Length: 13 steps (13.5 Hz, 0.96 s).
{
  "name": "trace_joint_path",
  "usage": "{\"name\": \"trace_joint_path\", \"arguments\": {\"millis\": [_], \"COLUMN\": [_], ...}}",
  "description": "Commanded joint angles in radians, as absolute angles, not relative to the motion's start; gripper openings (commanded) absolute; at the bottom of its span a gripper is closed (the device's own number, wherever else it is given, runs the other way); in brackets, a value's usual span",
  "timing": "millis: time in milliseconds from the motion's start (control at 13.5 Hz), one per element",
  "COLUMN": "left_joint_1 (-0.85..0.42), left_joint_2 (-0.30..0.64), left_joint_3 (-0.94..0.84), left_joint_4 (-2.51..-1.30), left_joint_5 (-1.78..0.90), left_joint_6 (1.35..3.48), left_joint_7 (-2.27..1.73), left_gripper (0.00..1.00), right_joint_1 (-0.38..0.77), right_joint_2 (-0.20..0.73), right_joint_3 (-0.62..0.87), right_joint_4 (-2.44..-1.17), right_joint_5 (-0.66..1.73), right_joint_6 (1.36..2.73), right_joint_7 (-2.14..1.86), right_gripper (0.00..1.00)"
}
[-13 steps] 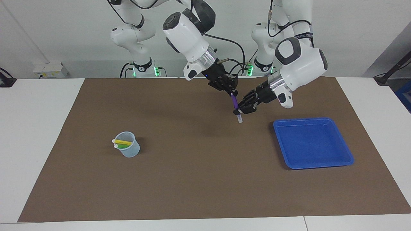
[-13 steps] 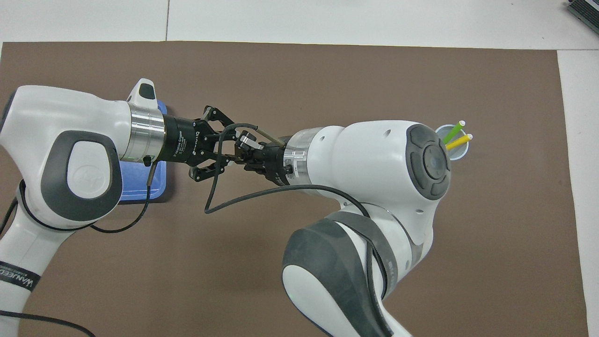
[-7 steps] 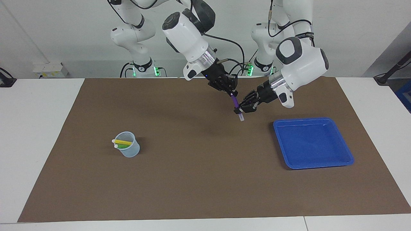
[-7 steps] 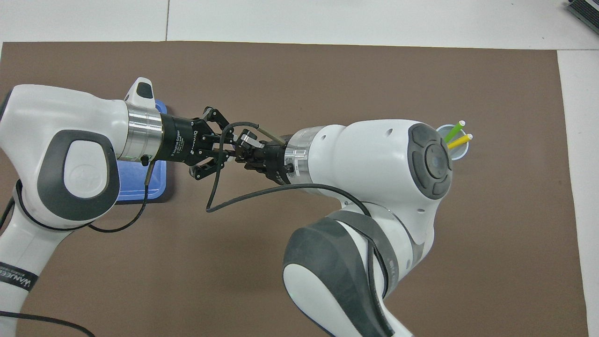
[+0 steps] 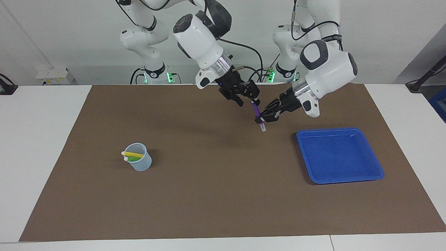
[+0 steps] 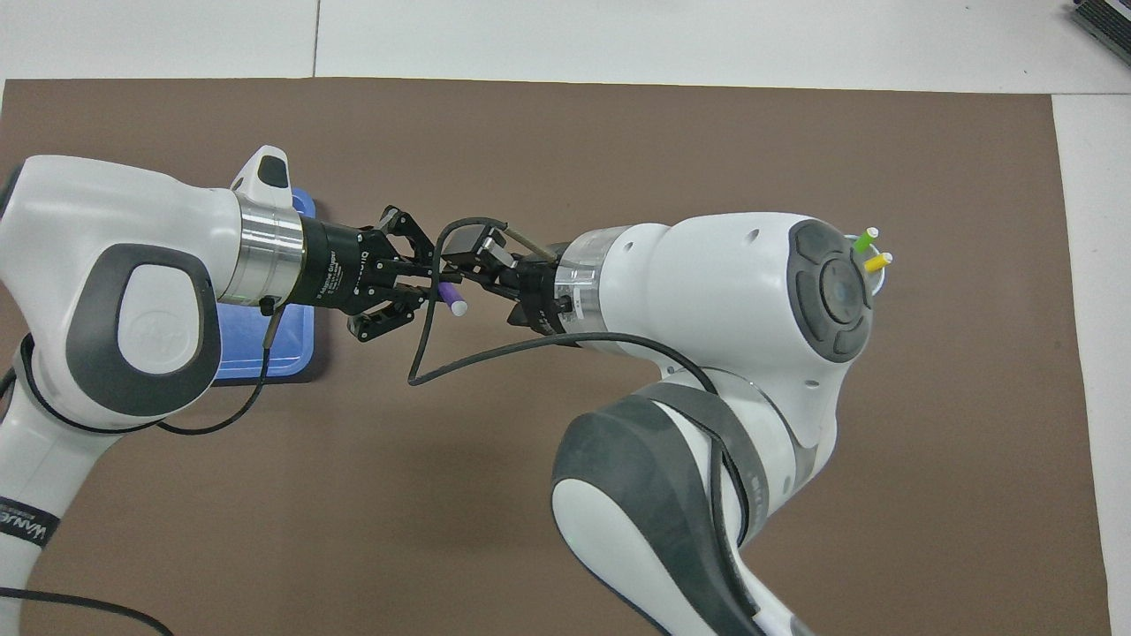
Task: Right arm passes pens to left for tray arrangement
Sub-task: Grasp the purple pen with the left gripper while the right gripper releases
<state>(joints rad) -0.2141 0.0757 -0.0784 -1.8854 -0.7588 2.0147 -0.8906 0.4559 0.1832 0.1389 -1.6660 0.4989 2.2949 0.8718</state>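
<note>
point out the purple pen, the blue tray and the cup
purple pen [image 5: 255, 111]: facing view, on its purple barrel.
blue tray [image 5: 370, 157]: facing view, on its raised rim.
cup [image 5: 143, 164]: facing view, on its translucent wall.

It was a robotics lab: two white arms [image 5: 205, 38] were mounted at a white surface [image 5: 38, 115] with a brown mat [image 5: 209, 195], before bare walls.

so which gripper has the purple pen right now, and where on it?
Left gripper holds the purple pen near its lower, whitish end. Right gripper is open around the top, not gripping.
</note>
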Motion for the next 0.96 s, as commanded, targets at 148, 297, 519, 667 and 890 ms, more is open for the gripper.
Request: {"name": "trace_joint_path", "arguments": {"millis": [148,297,519,667,890], "left_joint_1": [-0.15,-0.117,-0.081,-0.046,0.055], "left_joint_2": [0.06,0.06,0.061,0.06,0.051], "left_joint_3": [-0.075,-0.075,-0.075,-0.075,-0.075], "left_joint_4": [-1.882,-1.89,-1.896,-1.934,-2.006], "left_joint_5": [-0.488,-0.382,-0.219,-0.123,-0.081], "left_joint_6": [1.928,1.93,1.966,2.05,2.178], "left_joint_7": [-0.55,-0.43,-0.211,-0.134,0.058], "left_gripper": [0.0,0.0,0.0,0.0,0.0], "right_joint_1": [0.329,0.25,0.134,0.05,-0.009], "right_joint_2": [0.16,0.152,0.144,0.146,0.189], "right_joint_3": [0.14,0.14,0.141,0.141,0.143], "right_joint_4": [-1.646,-1.655,-1.669,-1.686,-1.692], "right_joint_5": [0.442,0.416,0.304,0.255,0.122], "right_joint_6": [2.091,2.024,1.933,1.916,1.939], "right_joint_7": [0.602,0.432,0.156,-0.057,-0.323], "right_gripper": [1.0,1.0,1.0,1.0,1.0]}}
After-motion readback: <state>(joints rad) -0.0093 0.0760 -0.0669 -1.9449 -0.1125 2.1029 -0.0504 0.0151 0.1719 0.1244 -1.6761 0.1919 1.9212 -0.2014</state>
